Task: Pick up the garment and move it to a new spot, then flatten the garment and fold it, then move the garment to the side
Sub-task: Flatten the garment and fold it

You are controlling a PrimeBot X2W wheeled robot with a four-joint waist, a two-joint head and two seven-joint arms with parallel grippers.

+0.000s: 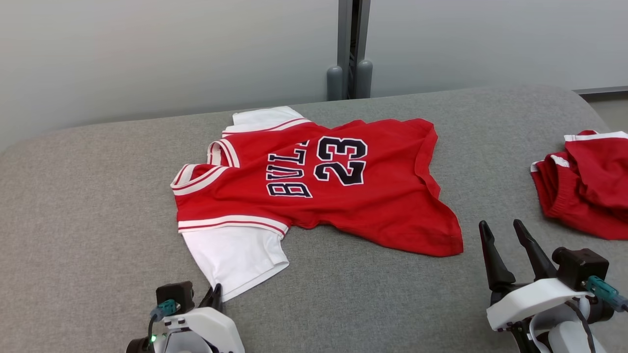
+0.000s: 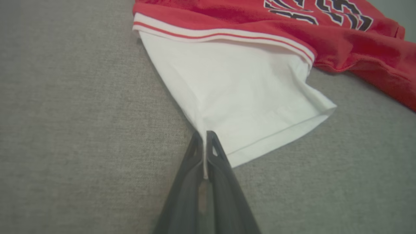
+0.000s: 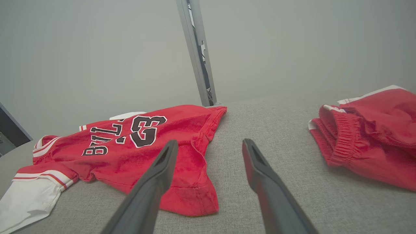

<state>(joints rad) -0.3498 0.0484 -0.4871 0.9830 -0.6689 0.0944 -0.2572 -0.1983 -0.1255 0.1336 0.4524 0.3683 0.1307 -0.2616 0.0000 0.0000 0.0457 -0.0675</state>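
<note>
Left gripper (image 2: pixel 204 136) pinches white sleeve (image 2: pixel 247 97) of red jersey (image 1: pixel 353 206) on grey padded surface (image 1: pixel 98 196)
It is clenched on the sleeve's near corner, with the jersey spread just beyond it and to its right. The right gripper (image 1: pixel 501 224) hovers parted and empty, the jersey's hem just to its left and red shorts (image 1: pixel 588 181) farther off to its right

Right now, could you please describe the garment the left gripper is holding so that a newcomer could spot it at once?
In the middle of the grey table lies a red jersey. The left gripper is shut on the corner of its near white sleeve. Unlike the second red garment bunched at the right edge, it bears a black 23.
</note>
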